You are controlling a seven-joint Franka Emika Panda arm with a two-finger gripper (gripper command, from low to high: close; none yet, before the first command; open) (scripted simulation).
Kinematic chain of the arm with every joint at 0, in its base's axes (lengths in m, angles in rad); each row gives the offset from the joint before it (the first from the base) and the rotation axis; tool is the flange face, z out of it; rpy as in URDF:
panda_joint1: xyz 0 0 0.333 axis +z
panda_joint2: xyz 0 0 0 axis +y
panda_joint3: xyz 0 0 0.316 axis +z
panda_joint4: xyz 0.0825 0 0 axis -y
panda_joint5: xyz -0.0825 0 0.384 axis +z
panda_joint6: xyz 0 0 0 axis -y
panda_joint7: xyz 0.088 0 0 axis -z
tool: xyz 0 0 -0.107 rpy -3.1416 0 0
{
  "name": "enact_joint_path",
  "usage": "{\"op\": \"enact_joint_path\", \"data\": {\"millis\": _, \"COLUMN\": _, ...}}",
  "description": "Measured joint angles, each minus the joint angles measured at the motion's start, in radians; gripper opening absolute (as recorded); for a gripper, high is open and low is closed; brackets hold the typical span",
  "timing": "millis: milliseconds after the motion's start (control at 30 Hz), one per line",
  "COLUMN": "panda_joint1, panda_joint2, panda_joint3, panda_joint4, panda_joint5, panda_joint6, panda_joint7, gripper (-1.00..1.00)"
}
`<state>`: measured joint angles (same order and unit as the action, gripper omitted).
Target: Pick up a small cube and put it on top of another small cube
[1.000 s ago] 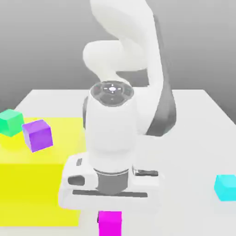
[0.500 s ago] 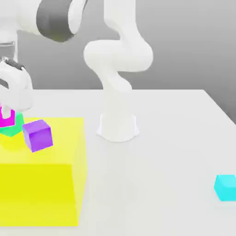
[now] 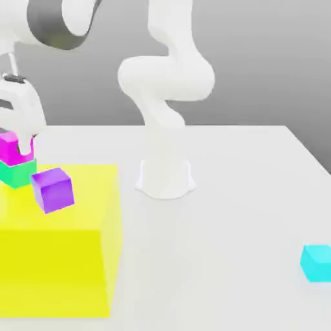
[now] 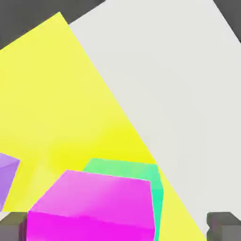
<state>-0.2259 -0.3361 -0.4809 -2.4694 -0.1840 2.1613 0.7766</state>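
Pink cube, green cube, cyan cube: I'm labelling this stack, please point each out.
Pink cube (image 3: 11, 148), exterior view, front face.
Green cube (image 3: 17, 173), exterior view, front face beneath the pink one.
Cyan cube (image 3: 317, 263), exterior view, front face.

The gripper (image 3: 18, 143) covers part of the pink cube (image 3: 10, 149). The pink cube hides most of the green cube (image 4: 127, 170) in the hand view.

Exterior: wide, frontal. Hand: close, downward.

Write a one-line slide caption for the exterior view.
Panda gripper at the magenta cube sitting atop the green cube on the yellow block; purple cube beside.
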Motion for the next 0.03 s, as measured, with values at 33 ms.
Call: {"op": "enact_joint_path", "data": {"millis": 33, "panda_joint1": -0.001, "panda_joint2": -0.016, "panda_joint3": 0.006, "panda_joint4": 0.021, "panda_joint5": -0.002, "panda_joint6": -0.036, "panda_joint7": 0.003, "gripper": 1.00}}
